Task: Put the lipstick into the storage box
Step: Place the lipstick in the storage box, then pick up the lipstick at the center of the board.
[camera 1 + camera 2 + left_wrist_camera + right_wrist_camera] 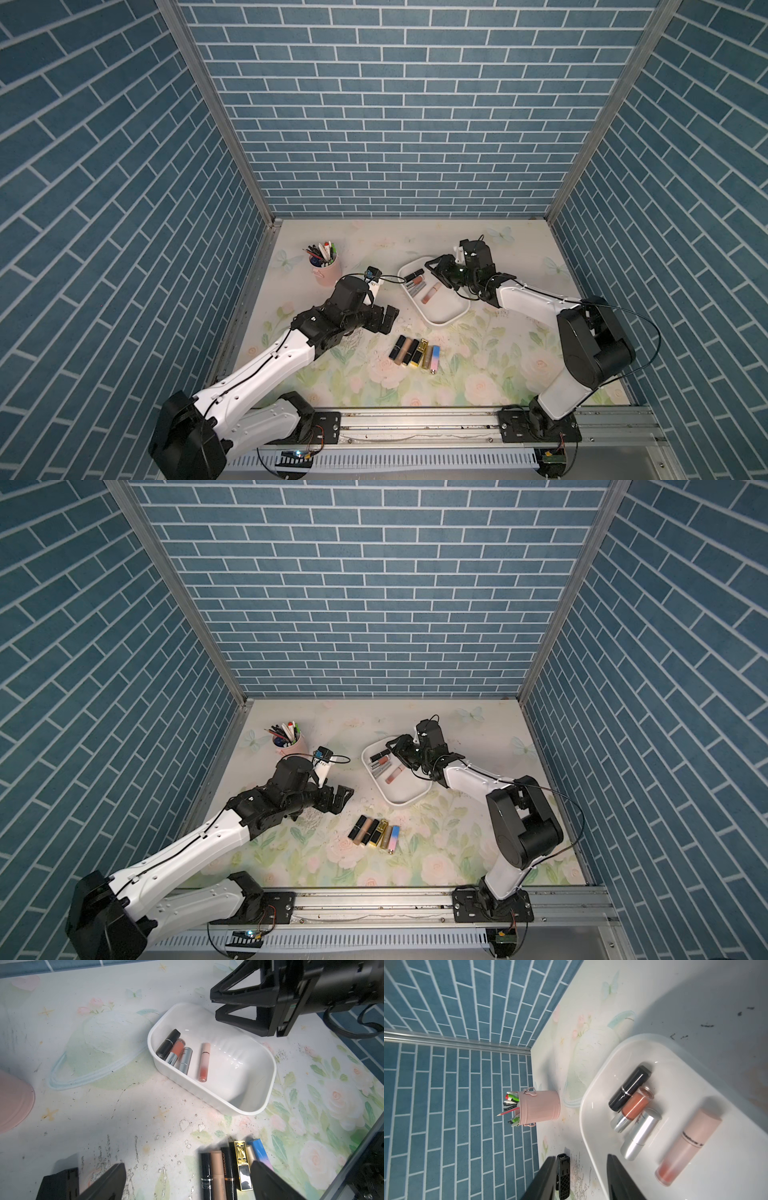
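The left gripper (385, 321), jaws spread wide and empty, hovers near six lipsticks (415, 352) lying side by side on the mat (478, 374), long axes parallel, pointing roughly toward the storage box (446, 306). They look light, rigid and slick: pinch an end tube across mid-barrel. Above the box, near its four stored tubes (415, 283), the right gripper (434, 272) stands part-open, empty.

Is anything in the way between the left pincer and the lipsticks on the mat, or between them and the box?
Nothing visible. Only bare mat separates the open left pincer from the row of lipsticks, and the row from the box. The right pincer hangs over the box's far end only.
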